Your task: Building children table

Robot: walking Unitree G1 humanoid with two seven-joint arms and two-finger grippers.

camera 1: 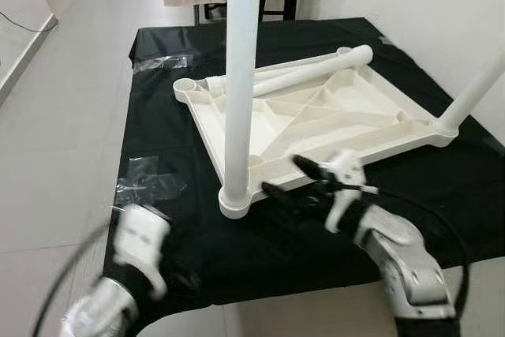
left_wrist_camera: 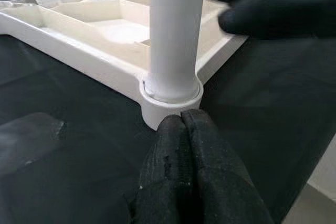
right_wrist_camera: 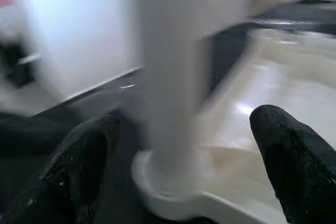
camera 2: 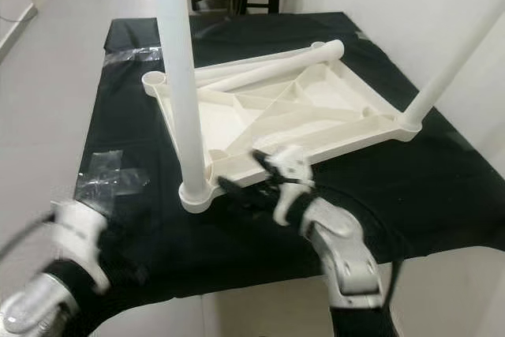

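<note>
Black cloth [camera 1: 260, 250] over table. Right gripper [camera 1: 286, 177]: jaws wide open, empty, beside near upright leg [camera 1: 241, 76]. Left gripper [left_wrist_camera: 183, 129]: jaws closed, empty, at that leg's socket [left_wrist_camera: 170, 100]. Inverted white tabletop [camera 1: 316, 120]: second leg [camera 1: 473, 88] standing right, loose legs [camera 1: 304, 73] lying inside far rim.

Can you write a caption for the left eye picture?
Open right gripper reaches toward the upright white leg on the upside-down tabletop.

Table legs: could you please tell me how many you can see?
4. One leg stands upright in the near corner socket, one stands in the right corner socket, and two lie loose across the upturned tabletop.
</note>
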